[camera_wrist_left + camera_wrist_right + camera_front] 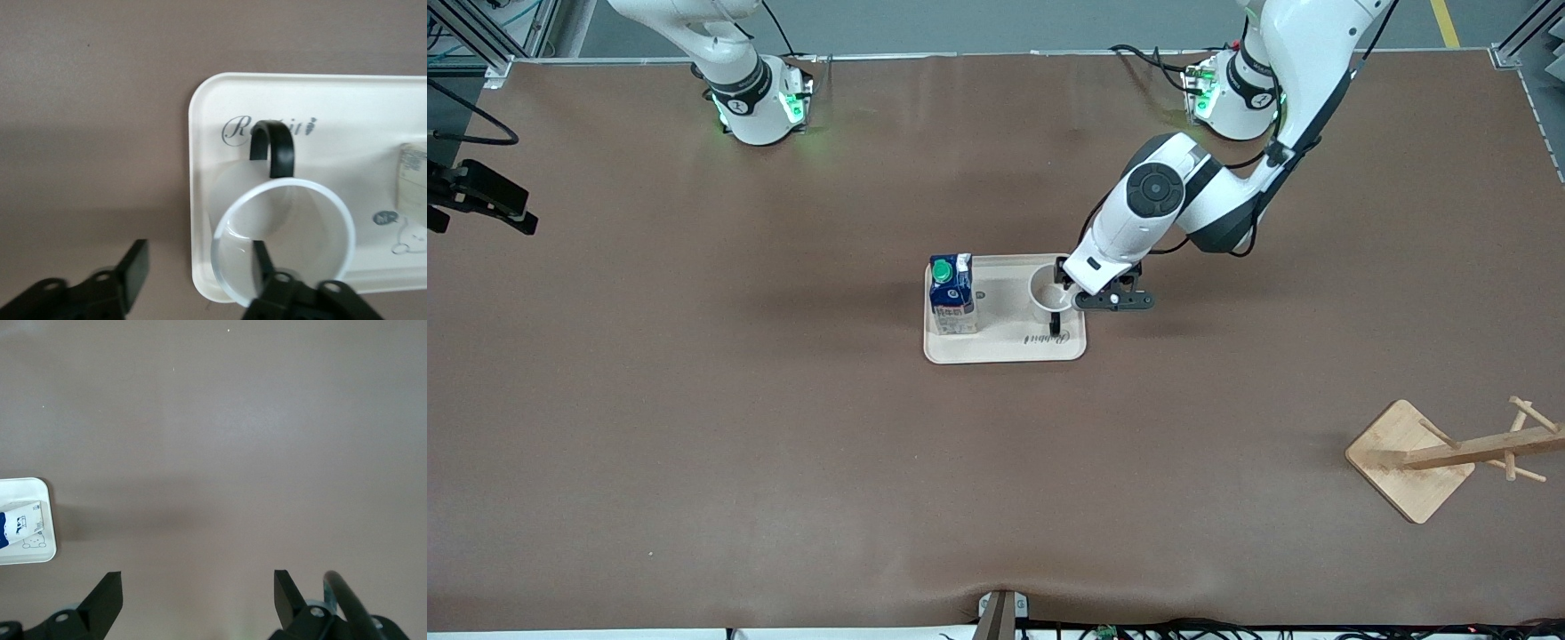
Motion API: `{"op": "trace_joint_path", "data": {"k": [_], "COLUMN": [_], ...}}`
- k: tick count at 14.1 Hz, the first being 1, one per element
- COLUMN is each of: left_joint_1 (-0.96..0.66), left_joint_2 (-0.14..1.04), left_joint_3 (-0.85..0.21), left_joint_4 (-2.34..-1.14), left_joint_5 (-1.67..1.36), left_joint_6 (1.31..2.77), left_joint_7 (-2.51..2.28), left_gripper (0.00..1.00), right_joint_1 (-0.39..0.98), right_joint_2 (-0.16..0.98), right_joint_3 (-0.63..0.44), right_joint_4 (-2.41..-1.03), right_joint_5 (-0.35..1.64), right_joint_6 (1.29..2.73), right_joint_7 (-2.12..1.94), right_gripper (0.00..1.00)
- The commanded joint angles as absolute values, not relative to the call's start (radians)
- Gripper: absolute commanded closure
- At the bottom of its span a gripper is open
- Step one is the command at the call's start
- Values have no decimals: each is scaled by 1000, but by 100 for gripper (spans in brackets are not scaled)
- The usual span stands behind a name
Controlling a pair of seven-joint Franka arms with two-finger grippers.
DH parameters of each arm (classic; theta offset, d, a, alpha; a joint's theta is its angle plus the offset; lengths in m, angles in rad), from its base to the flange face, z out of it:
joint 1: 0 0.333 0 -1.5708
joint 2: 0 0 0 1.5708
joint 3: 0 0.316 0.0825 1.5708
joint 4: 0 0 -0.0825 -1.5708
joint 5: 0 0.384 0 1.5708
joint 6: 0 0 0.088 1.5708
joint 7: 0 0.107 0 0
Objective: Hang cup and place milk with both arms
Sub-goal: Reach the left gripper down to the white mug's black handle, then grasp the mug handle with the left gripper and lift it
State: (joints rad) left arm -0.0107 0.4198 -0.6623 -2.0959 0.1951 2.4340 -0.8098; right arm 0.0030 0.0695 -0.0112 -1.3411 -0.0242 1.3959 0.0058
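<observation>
1. Cream tray (1005, 348) sitting mid-table, rounded corners, dark script lettering along the edge nearest the front camera.
2. Milk carton (951, 295) standing upright on the tray, at the end toward the right arm: dark blue and white, green round cap on top.
3. White cup (1048, 292) also on the tray, at the end toward the left arm, upright with its mouth open to the ceiling; black loop handle (273, 148) pointing toward the front camera, reaching over the script lettering (smiley face not visible from any of these angles).
4. Cup and carton well apart, bare tray between them.
5. Left gripper (1072, 298) lowered to the cup's rim, fingers spread: one finger (261, 261) down inside the cup against the inner wall, the other (135, 265) outside, off the tray's edge over the brown table (694, 400). Not clamped; a clear gap between the outer finger and the cup wall.
6. Right gripper (197, 593) seen in its own wrist view and at the left edge of the front view, fingers wide apart with nothing between them, over bare brown table with a corner of the tray and carton off to one side. Right arm waiting.
7. Wooden cup rack (1449, 458) near the left arm's end of the table, closer to the front camera than the tray: square base, slanted post, short pegs, nothing hung on it.
</observation>
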Motion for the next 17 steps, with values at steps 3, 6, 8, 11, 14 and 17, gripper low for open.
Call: {"op": "trace_joint_path", "data": {"k": [3, 6, 8, 11, 14, 17], "left_joint_1": [-44, -48, -48, -41, -9, 144], "left_joint_2": [486, 528, 528, 493, 395, 319], "left_joint_3": [-660, -660, -660, -666, -666, -698], "left_joint_4": [-2075, -2033, -2002, -1928, -1893, -1855], "left_joint_5": [366, 399, 400, 399, 390, 344], "left_joint_6": [2439, 2439, 2437, 2390, 2280, 2171], "left_joint_7": [-1004, -1031, -1028, -1028, -990, -795], "left_gripper": [69, 100, 100, 100, 100, 100], "right_joint_1": [14, -1, -5, -3, -12, -25], "right_joint_2": [100, 107, 156, 192, 213, 310], "right_joint_3": [-2, -3, -3, -3, -6, -5], "right_joint_4": [-1333, -1338, -1335, -1367, -1388, -1388], "right_joint_5": [-26, -23, -15, -6, 37, 60], "right_joint_6": [1362, 1364, 1365, 1355, 1306, 1253], "right_joint_7": [2, 2, 9, 14, 15, 5], "right_gripper": [0, 0, 0, 0, 0, 0]}}
